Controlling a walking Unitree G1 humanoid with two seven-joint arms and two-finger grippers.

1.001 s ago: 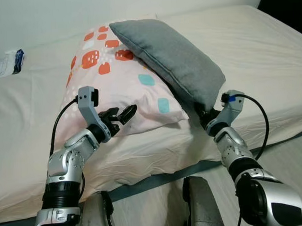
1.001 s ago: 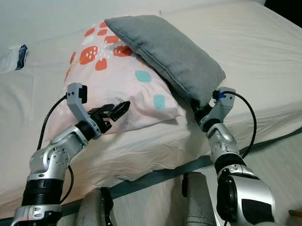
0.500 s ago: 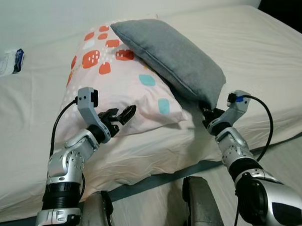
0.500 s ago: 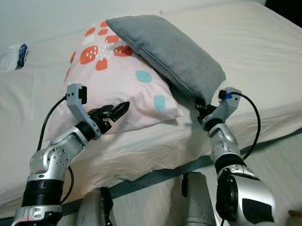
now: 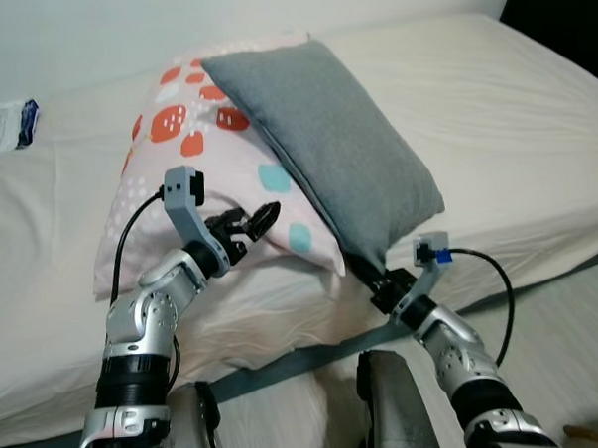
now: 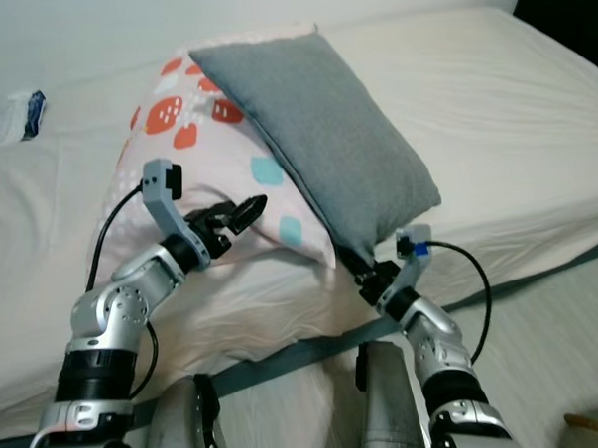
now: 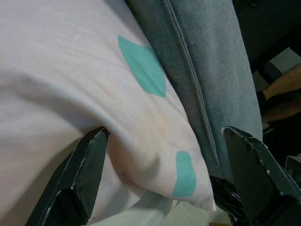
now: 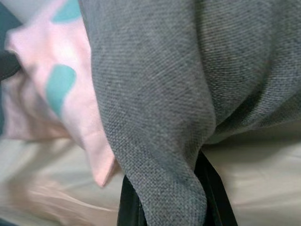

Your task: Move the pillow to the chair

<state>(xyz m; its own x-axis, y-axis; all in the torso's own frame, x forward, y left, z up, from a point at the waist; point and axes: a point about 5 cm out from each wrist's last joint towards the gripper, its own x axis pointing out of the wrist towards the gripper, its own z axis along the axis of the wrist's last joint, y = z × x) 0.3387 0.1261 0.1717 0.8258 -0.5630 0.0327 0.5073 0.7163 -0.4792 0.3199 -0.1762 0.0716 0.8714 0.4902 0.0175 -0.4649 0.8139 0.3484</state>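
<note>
Grey pillow point(image 5: 325, 148) is lying on the patterned pillow point(image 5: 192, 159) on the bed point(image 5: 502, 106), its near corner pinched by the right gripper point(image 5: 373, 280); left gripper point(image 5: 247, 224), open, is held beside the patterned one.

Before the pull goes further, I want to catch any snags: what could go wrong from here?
The right gripper pinches only the grey pillow's lower corner, so it may slip free. The grey pillow lies on the patterned pillow, which could get dragged off the bed. The open left gripper straddles the patterned pillow's edge and may snag it.
</note>
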